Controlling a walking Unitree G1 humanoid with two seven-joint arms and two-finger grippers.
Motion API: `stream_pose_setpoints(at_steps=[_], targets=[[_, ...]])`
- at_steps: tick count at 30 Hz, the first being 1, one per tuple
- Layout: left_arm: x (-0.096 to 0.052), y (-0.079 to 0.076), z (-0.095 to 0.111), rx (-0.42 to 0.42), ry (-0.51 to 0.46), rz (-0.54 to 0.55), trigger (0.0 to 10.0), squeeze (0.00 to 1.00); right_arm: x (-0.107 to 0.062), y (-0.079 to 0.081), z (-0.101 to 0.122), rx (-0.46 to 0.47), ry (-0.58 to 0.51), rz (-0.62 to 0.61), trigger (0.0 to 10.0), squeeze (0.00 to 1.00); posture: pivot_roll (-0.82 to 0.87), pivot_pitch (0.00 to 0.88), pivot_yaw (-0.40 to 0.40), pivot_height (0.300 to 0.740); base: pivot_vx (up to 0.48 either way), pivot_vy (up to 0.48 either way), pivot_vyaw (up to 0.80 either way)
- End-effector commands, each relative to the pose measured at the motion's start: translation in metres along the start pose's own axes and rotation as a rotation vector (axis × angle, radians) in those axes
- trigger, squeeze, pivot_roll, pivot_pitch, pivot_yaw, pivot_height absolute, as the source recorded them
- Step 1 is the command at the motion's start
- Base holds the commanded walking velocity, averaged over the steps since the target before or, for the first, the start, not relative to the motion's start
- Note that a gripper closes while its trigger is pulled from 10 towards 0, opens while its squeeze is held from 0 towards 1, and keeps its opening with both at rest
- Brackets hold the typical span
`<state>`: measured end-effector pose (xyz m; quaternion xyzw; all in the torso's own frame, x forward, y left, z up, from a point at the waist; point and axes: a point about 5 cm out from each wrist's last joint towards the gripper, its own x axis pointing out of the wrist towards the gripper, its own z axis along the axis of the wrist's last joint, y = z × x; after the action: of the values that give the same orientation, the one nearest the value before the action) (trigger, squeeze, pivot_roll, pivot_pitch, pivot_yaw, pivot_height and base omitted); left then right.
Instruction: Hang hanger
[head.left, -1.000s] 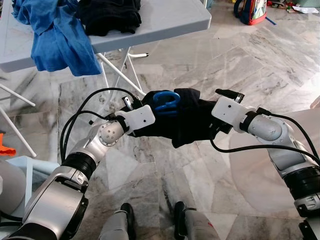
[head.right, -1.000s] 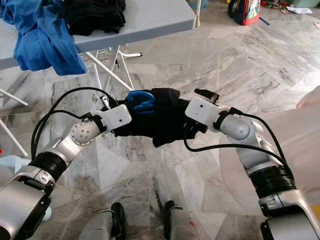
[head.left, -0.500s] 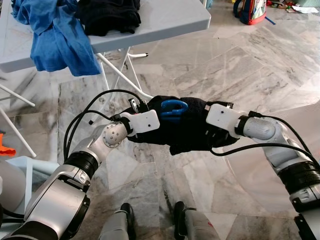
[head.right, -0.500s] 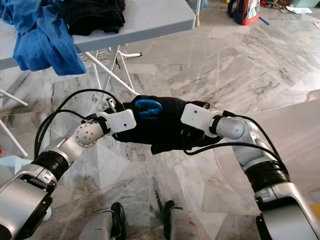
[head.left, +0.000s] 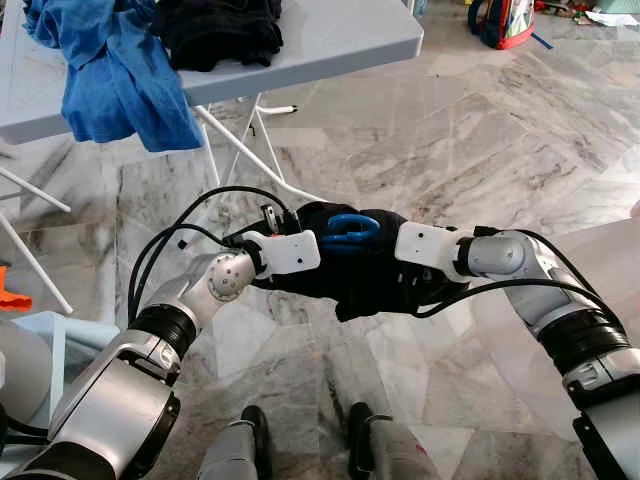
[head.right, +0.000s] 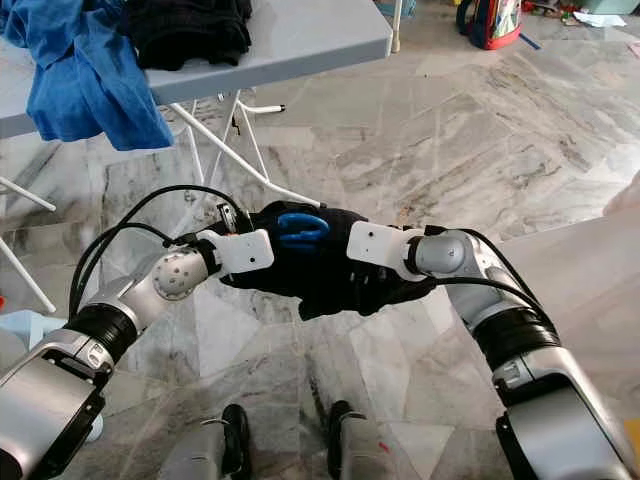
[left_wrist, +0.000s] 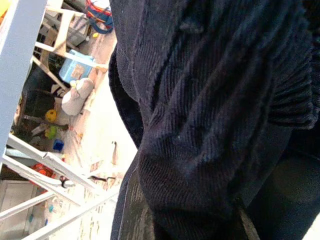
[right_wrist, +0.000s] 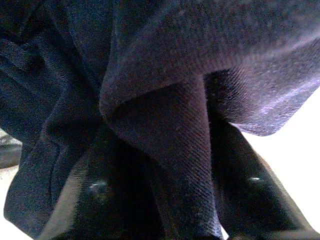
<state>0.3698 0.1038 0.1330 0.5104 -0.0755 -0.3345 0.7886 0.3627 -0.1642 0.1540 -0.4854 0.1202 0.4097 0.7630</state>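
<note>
At frame centre, one blue hanger (head.left: 349, 228) sat in one dark garment (head.left: 365, 280), two grippers gripping: left gripper (head.left: 318, 262), right gripper (head.left: 385, 270).

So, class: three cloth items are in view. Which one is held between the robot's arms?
The dark navy knit garment with the blue plastic hanger. The blue cloth and black bundle lie on the grey folding table.

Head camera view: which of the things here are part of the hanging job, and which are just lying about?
In the job:
- blue hanger
- dark garment bunched around it
- left gripper and right gripper, both at the garment

Lying about:
- blue cloth hanging off the folding table
- black clothes on that table
- bag on the floor
</note>
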Motion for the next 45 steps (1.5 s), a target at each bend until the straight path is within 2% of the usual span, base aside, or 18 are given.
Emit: stream_pose_setpoints(at_steps=[1, 15, 21, 33, 36, 37, 38, 39, 40, 41, 42, 45], targets=[[0.008, 0.007, 0.026, 0.021, -0.137, 0.032, 1.3, 0.0, 0.003, 0.004, -0.001, 0.0, 0.012, 0.03, 0.0, 0.0, -0.16, 0.29, 0.0, 0.74, 0.0, 0.0, 0.0], [0.008, 0.004, 0.022, 0.031, -0.125, 0.027, 1.3, 0.0, -0.011, 0.013, -0.025, 0.151, 0.007, -0.025, 0.0, 0.0, -0.16, 0.286, 0.002, 0.74, 0.0, 0.0, 0.0], [0.008, 0.003, 0.023, 0.037, -0.127, 0.025, 1.3, 0.0, -0.012, 0.01, -0.023, 0.21, -0.024, -0.065, 0.0, 0.0, -0.17, 0.285, 0.007, 0.74, 0.0, 0.0, 0.0], [0.009, 0.004, 0.023, 0.049, -0.126, 0.041, 1.4, 0.0, -0.011, 0.013, -0.011, 0.26, -0.09, -0.061, 0.0, 0.0, -0.17, 0.282, 0.004, 0.74, 0.0, 0.0, 0.0], [0.009, 0.005, 0.022, 0.044, -0.117, 0.056, 2.4, 0.0, -0.009, 0.008, -0.011, 0.325, -0.075, -0.103, 0.0, 0.0, -0.17, 0.28, 0.002, 0.74, 0.0, 0.0, 0.0], [0.008, 0.005, 0.021, 0.038, -0.112, 0.063, 3.0, 0.0, -0.009, 0.008, -0.011, 0.328, -0.075, -0.111, 0.0, 0.0, -0.17, 0.28, 0.001, 0.74, 0.0, 0.0, 0.0], [0.008, 0.006, 0.019, 0.028, -0.106, 0.079, 4.4, 0.0, -0.008, 0.008, -0.01, 0.328, -0.078, -0.116, 0.0, 0.0, -0.17, 0.28, 0.001, 0.74, 0.0, 0.0, 0.0], [0.008, 0.006, 0.019, 0.025, -0.105, 0.087, 4.4, 0.0, -0.008, 0.008, -0.009, 0.328, -0.079, -0.115, 0.0, 0.0, -0.17, 0.28, 0.001, 0.74, 0.0, 0.0, 0.0], [0.007, 0.007, 0.018, 0.023, -0.107, 0.103, 10.0, 0.39, -0.007, 0.01, -0.007, 0.324, -0.083, -0.11, 0.0, 0.0, -0.17, 0.28, 0.001, 0.74, 0.0, 0.0, 0.0], [0.006, 0.007, 0.018, 0.02, -0.109, 0.109, 10.0, 0.72, -0.006, 0.011, -0.007, 0.324, -0.084, -0.108, 0.0, 0.0, -0.17, 0.281, 0.0, 0.74, 0.0, 0.0, 0.0], [0.006, 0.007, 0.018, 0.007, -0.114, 0.109, 10.0, 1.0, -0.006, 0.013, -0.007, 0.324, -0.084, -0.106, 0.0, 0.0, -0.17, 0.281, 0.0, 0.74, 0.0, 0.0, 0.0], [0.005, 0.004, 0.018, 0.006, -0.128, 0.1, 10.0, 1.0, -0.006, 0.014, -0.007, 0.329, -0.081, -0.105, 0.0, 0.0, -0.17, 0.283, 0.0, 0.74, 0.0, 0.0, 0.0]])
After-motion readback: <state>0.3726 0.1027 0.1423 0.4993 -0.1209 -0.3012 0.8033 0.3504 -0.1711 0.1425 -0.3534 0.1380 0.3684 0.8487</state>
